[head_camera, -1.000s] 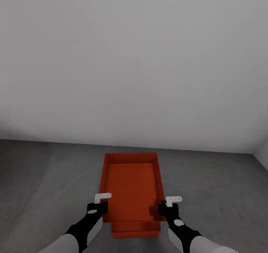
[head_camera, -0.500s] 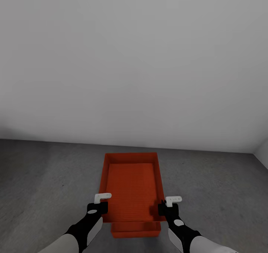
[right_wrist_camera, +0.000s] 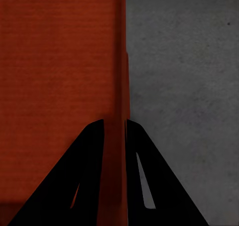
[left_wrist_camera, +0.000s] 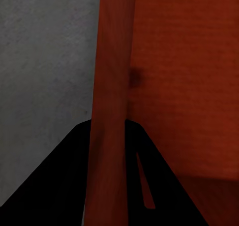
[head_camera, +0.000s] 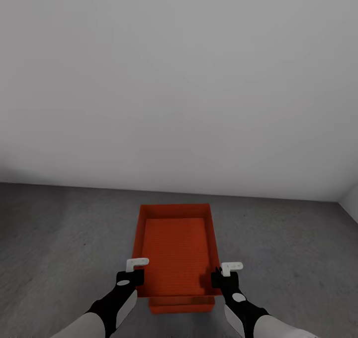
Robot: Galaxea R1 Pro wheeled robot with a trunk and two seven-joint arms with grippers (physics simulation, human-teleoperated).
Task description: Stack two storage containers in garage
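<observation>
you hold the upper storage container [head_camera: 175, 248], empty, over the lower storage container [head_camera: 181, 304] on the concrete floor [head_camera: 59, 238]; left gripper [head_camera: 130, 277] and right gripper [head_camera: 219, 279] each pinch a side wall.

The upper container [head_camera: 175, 248] I'm gripping is hiding most of the lower container [head_camera: 181, 304], leaving just a strip peeking out at six o'clock.
</observation>
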